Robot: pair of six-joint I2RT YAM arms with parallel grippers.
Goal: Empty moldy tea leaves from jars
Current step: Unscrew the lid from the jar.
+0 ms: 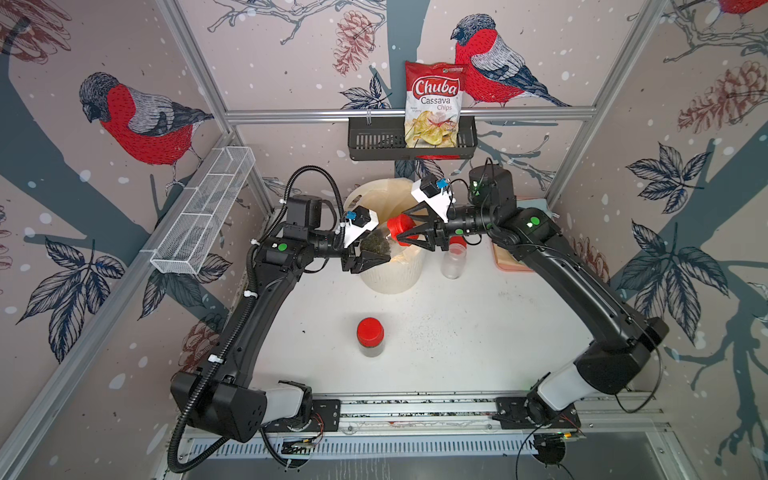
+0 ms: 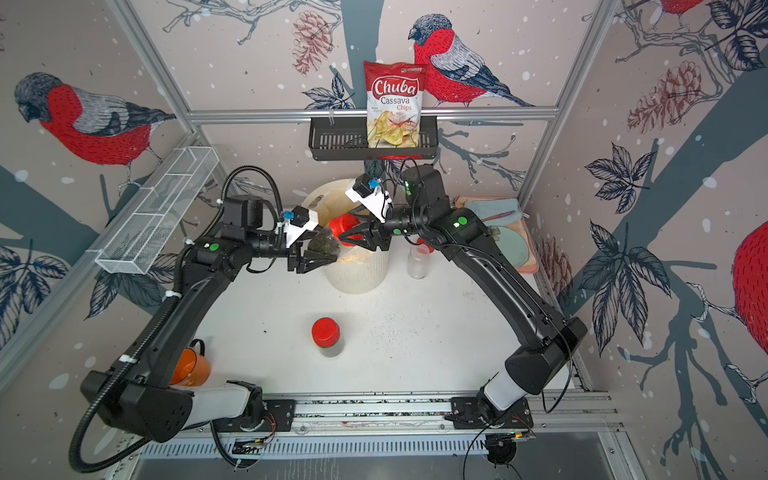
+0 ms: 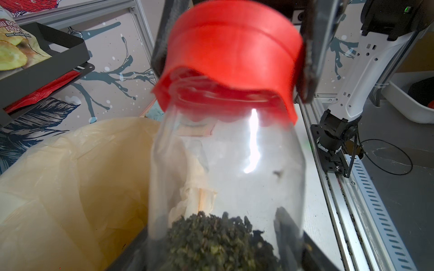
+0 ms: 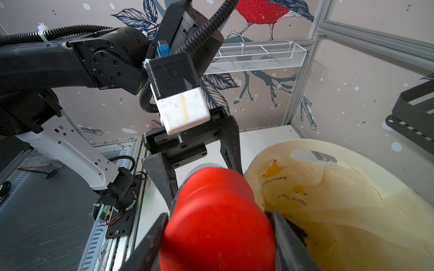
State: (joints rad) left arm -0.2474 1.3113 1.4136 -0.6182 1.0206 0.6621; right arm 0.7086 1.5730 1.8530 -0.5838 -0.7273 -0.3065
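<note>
- Dark tea leaves (image 3: 218, 237) heaped at the base end of a clear jar (image 3: 234, 152), lifted and tilted above the open mouth of the white bin (image 1: 390, 279); apparently nothing poured from this jar yet.
- Red lid (image 3: 234, 51) seated on the jar's neck, pointing toward the right arm, not yet off.
- Left gripper (image 1: 376, 249) clamped tight round the jar's body, pinching the clear wall at the leaf end.
- Right gripper (image 1: 401, 228) straddling the lid, fingers (image 3: 310, 58) pressed against opposite sides of the rim in both wrist views; seemingly a pinch on the lid.
- Step in hand, as a judgement: unscrewing.
- Squeeze the lid squarely before turning.
- Turn about the jar's own axis.
- Hold the left grip firm to stop the jar spinning along.
- Once loose, draw the lid straight off along the neck, above the yellowish liner (image 3: 70, 176), to catch stray crumbs.
- Avoid dipping the neck below level before clearing the lid.
- Further out: a capped jar (image 1: 370, 337) upright toward the table's front, well apart from the bin; another clear jar (image 1: 453, 262) just beside the bin, seemingly empty.
</note>
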